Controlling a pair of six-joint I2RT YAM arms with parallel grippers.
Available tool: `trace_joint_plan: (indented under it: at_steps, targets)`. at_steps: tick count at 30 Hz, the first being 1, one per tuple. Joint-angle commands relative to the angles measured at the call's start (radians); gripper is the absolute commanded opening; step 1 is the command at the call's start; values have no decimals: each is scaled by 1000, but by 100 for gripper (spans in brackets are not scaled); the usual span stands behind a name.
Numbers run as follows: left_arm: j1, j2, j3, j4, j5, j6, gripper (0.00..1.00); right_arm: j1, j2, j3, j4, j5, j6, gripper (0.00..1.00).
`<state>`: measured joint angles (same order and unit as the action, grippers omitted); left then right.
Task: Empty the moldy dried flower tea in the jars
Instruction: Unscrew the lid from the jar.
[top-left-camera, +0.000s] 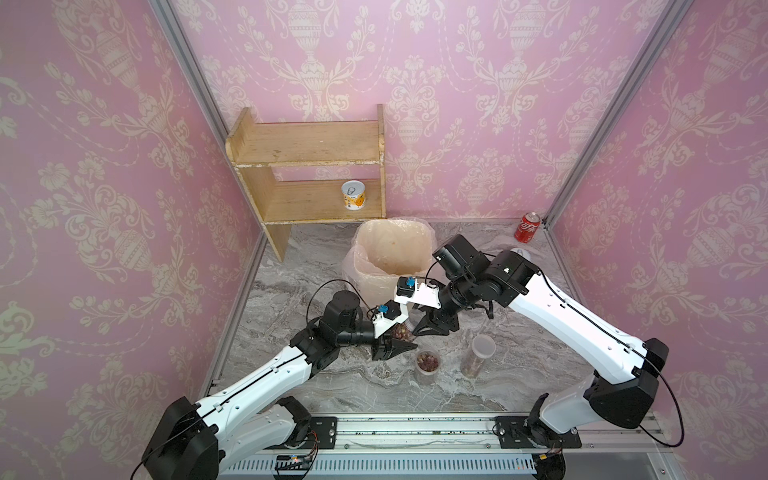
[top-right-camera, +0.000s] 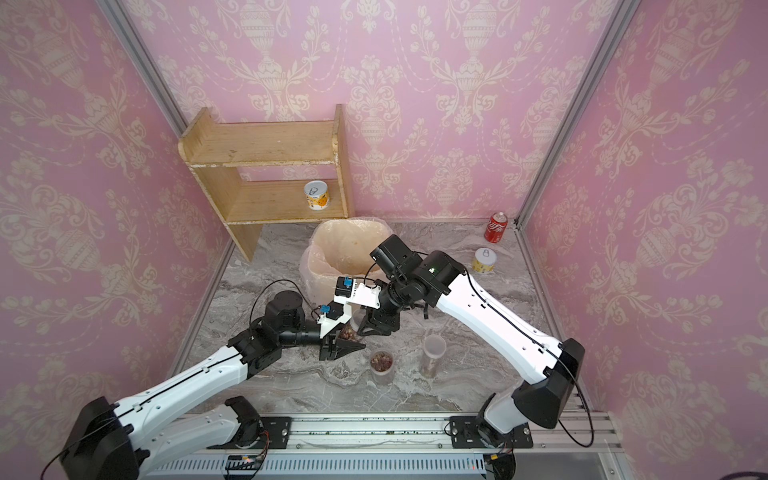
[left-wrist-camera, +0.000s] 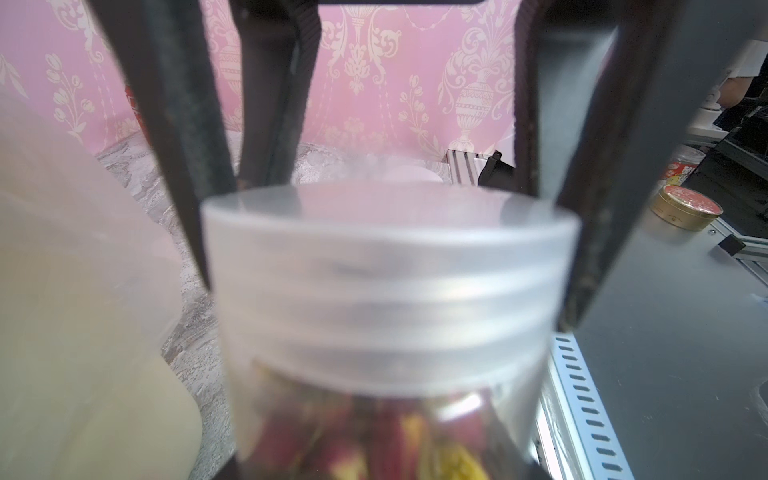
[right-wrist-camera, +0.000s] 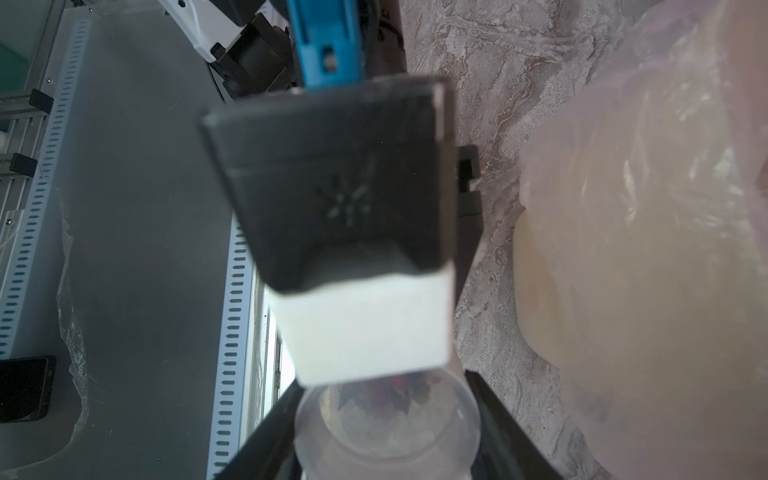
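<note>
Pink patterned wallpaper (top-left-camera: 457, 104) closes in a marbled desk (top-left-camera: 374, 386), and on it, beside a wooden shelf (top-left-camera: 307, 145), stands a bin (top-left-camera: 360, 245) lined with a pale bag. No dark heap shows in the part of the liner that can be seen, so by my reading nothing has been tipped out yet.

Just in front of the bin the two arms meet over one jar (top-left-camera: 400, 330). The left gripper (top-left-camera: 403, 336) has its jaws clamped on the jar near the neck. The right gripper (top-left-camera: 422, 326) stands with a jaw on either side of the lid (left-wrist-camera: 390, 266); whether they press it or stand free I cannot tell. That lid sits on the threads, so this looks like the unscrewing step of the first jar.

Nearer the front edge stand the short jar (top-left-camera: 428, 361) and the tall jar (top-left-camera: 480, 353), well apart from both grippers, the tall one capped. Moldy dried flower tea (left-wrist-camera: 374, 440) shows in all three, so three emptyings remain.
</note>
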<state>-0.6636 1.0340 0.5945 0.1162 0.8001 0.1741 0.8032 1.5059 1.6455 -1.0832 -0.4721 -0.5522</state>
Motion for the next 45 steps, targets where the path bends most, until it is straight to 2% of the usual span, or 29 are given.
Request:
trace_joint_plan:
  at_steps: [1, 4, 6, 14, 20, 26, 41, 45]
  targets:
    - [-11, -28, -8, 36, -21, -16, 2, 11, -31, -27, 162, 13, 32, 71]
    - [-11, -48, -18, 40, -96, -2, 0, -8, -68, -33, 190, -18, 139, 83]
    - [-10, -63, -26, 45, -139, 11, 0, -26, -97, -46, 205, -29, 244, 87]
    - [-11, -91, -21, -4, -271, 78, 0, -44, -171, -85, 124, 117, 674, 91]
    - [-11, -83, 2, -76, -330, 127, 0, -43, -133, -50, 96, 116, 950, 91]
    - [-11, -81, 8, -88, -334, 136, 0, -42, -87, -57, 138, 108, 1024, 90]
    - [-13, -94, -2, -57, -298, 105, 0, -8, -18, -48, 158, 71, 1034, 81]
    - [-13, -97, -3, -58, -296, 104, 1, -2, 3, -34, 138, 72, 1020, 72]
